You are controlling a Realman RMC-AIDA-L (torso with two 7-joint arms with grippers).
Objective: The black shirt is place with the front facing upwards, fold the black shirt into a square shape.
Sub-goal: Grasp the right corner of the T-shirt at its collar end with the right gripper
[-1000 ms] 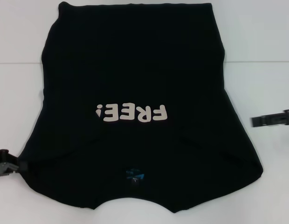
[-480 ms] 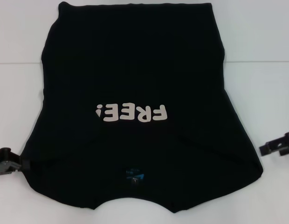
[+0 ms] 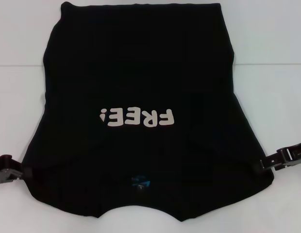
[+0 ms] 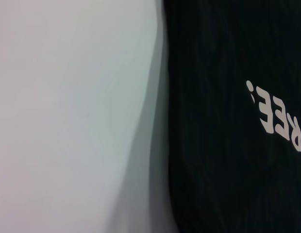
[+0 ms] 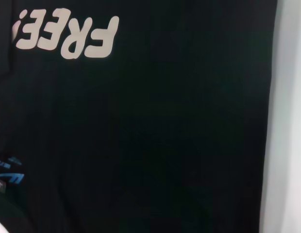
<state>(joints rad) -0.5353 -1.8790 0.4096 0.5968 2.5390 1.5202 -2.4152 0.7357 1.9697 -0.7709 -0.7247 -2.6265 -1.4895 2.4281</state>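
So far the black shirt (image 3: pixel 141 87) lies flat and unfolded on the white table (image 3: pixel 272 58), print up. Left gripper (image 3: pixel 19 171) and right gripper (image 3: pixel 265 163) sit at its sleeve edges; whether either is clamped I cannot tell. All folding remains

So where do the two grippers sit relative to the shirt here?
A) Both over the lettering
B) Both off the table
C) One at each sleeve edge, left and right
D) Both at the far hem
C: in the head view the left gripper meets the shirt at its left sleeve edge, the right gripper at its right sleeve edge.
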